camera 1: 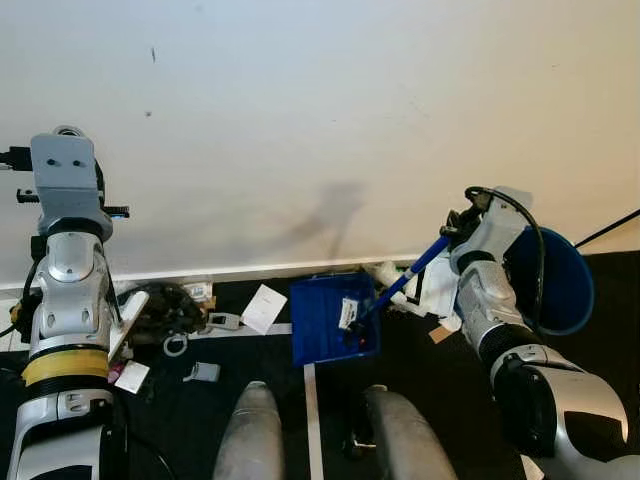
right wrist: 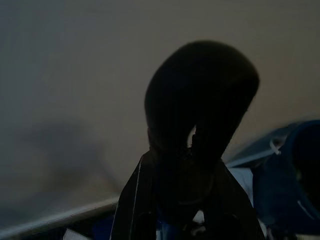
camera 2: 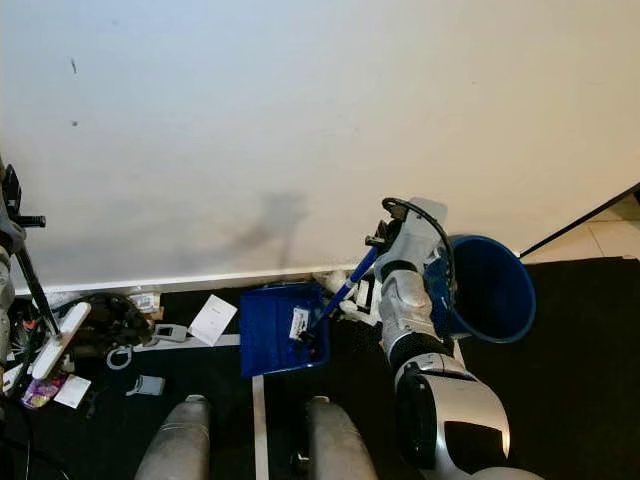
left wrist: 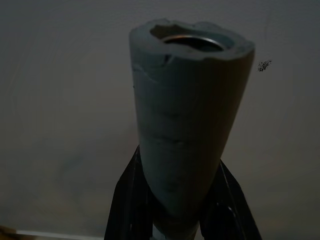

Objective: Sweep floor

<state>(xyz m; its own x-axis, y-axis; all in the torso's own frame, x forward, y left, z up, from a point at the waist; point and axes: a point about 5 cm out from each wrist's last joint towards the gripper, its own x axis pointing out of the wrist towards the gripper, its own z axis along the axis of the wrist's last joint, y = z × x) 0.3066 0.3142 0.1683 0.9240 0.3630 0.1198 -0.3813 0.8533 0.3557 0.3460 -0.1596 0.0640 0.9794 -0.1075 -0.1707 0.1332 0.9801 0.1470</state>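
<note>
A blue dustpan (camera 1: 330, 318) stands tilted on the dark floor by the white wall's skirting, with a white scrap (camera 1: 348, 313) and some small litter in it. Its long blue handle (camera 1: 415, 272) runs up to my right arm. My right gripper (right wrist: 180, 200) is shut on the handle's dark rounded end (right wrist: 200, 100). My left gripper (left wrist: 180, 205) is shut on the grey top of the broom handle (left wrist: 187, 125). The broom's thin black stick goes down to a white head (camera 2: 60, 340) on the floor at my left.
A blue bin (camera 1: 560, 285) stands at the right, behind my right arm. Litter lies along the wall: a white paper (camera 1: 263, 308), a black tangled heap (camera 1: 160, 310), small cards and a ring (camera 1: 175, 346). My two grey feet (camera 1: 250, 440) are at the bottom.
</note>
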